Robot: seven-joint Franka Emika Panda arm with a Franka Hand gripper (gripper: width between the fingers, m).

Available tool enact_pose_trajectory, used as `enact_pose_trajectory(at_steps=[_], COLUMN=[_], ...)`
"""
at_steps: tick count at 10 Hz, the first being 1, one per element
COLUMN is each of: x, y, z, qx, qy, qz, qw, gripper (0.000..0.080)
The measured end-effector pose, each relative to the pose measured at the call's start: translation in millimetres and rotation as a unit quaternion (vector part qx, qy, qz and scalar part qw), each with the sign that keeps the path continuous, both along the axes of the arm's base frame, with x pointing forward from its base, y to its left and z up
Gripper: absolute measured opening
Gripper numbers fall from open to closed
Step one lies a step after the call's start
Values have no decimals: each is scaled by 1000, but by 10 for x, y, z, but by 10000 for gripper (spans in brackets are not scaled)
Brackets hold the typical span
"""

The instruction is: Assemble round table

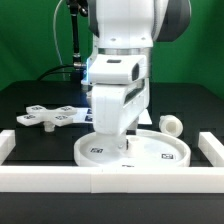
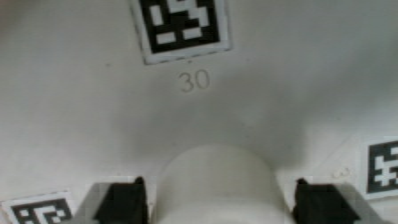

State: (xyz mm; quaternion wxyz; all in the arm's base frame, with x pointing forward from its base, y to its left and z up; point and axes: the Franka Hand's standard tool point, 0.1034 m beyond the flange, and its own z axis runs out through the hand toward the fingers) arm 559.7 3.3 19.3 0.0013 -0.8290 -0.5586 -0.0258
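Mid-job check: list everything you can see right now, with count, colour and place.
disc: one, white with tags, flat on the table at the front, under the arm.
post: one, white, over the disc, between the jaws.
cross-shaped piece: one, white with tags, on the table at the exterior view's left.
small round-ended piece: one, white, behind the disc at the exterior view's right; too small to identify.
border rails: three seen, white, along the front and both sides.
table: one, black.
arm: one, white, above the disc; jaws shut on the post.
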Motion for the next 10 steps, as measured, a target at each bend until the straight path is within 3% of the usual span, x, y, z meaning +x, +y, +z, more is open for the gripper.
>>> enact_pose_trajectory(at_steps=[5,8,9,10], x=[18,17,16,15], y=[259,264,261,259], z=[-11,-11,-13,-13], qx=[0,-1,-1,-1], qy=[13,15,16,16], qz=[12,0,-1,-1], qw=[1000,1000,1000,1000], gripper=[400,400,513,513])
